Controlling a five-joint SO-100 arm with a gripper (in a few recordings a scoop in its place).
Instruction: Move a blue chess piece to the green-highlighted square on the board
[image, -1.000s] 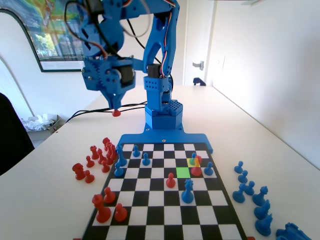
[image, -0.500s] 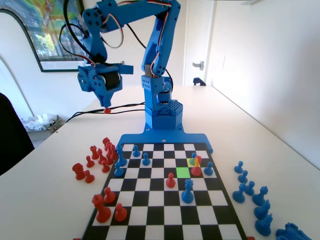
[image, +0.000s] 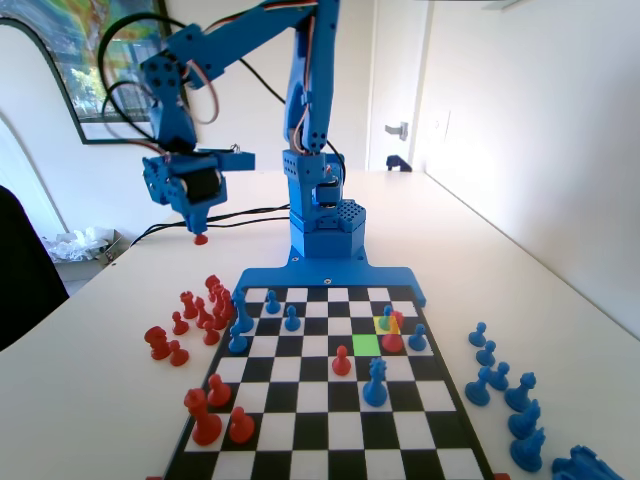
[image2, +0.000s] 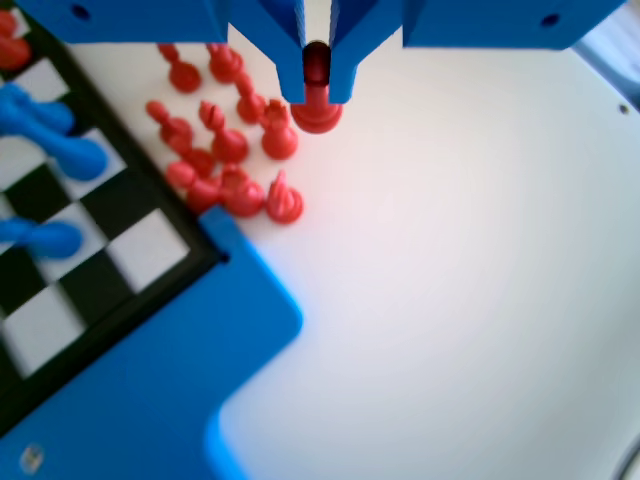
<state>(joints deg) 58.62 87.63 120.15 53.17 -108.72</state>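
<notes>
1. The end effector (image: 201, 228) hangs low above the surface (image: 110, 370), off the left edge of the board (image: 330, 420) in the fixed view. Its jaws are clamped on a red pawn (image2: 316, 100), whose base shows just below the tips in both views.

2. In the wrist view, the end effector (image2: 316, 75) sits over a cluster of red pieces (image2: 235, 165) lying on the surface just beside the board's corner, so the held pawn looks like a captured piece being set aside.

3. Judged from this, the task's own move is not yet begun. The green-highlighted square (image: 366, 344) is bare, and no blue piece is in the grasp.

4. A yellow-tinted square (image: 387, 323) lies just beyond the green one and to its right in the fixed view. The blue chess piece (image: 385, 318) stands on it, upright, small, with a round head and flared base. A red piece (image: 393, 338) stands close in front of it, partly hiding it.

5. What remains: release the red pawn, return to the board, grip the blue pawn and set it on the green square.
</notes>
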